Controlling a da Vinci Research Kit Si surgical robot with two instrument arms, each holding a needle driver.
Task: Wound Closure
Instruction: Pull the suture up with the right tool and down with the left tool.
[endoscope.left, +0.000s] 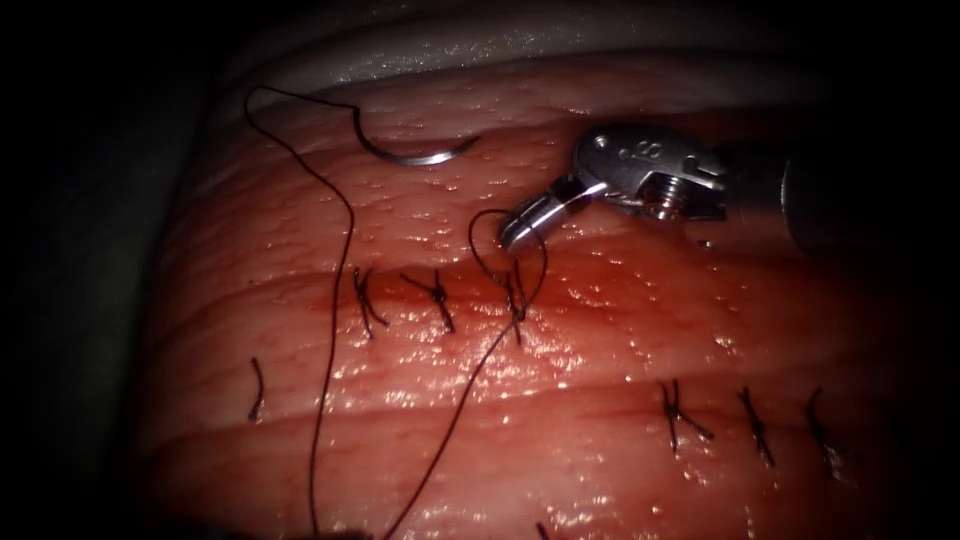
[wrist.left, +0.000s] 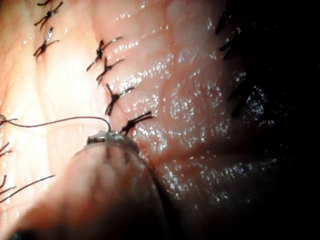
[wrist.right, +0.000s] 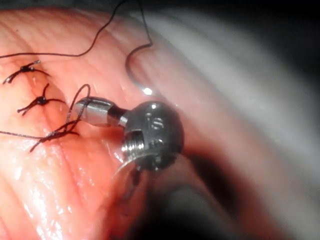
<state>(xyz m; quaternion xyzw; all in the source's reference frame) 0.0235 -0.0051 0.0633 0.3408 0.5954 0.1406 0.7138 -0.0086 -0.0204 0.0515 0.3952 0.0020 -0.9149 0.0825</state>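
The right tool (endoscope.left: 515, 228) is clamped on the thread (endoscope.left: 478, 232) loop just above the newest knot (endoscope.left: 516, 300). The needle (endoscope.left: 420, 155) lies loose on the tissue (endoscope.left: 600, 420), well above the cut. I'd keep tension gentle and in line with the stitch so it seats without tearing.

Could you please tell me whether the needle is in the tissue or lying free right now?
Lying free: the needle rests flat on the tissue, its whole curve exposed, above the cut; the right tool is at the thread loop instead.

The right tool (endoscope.left: 512, 232) is holding the thread (endoscope.left: 480, 225) in closed jaws just above the third knot (endoscope.left: 516, 300). The needle (endoscope.left: 420, 155) is lying free on the tissue (endoscope.left: 600, 340), above the cut.
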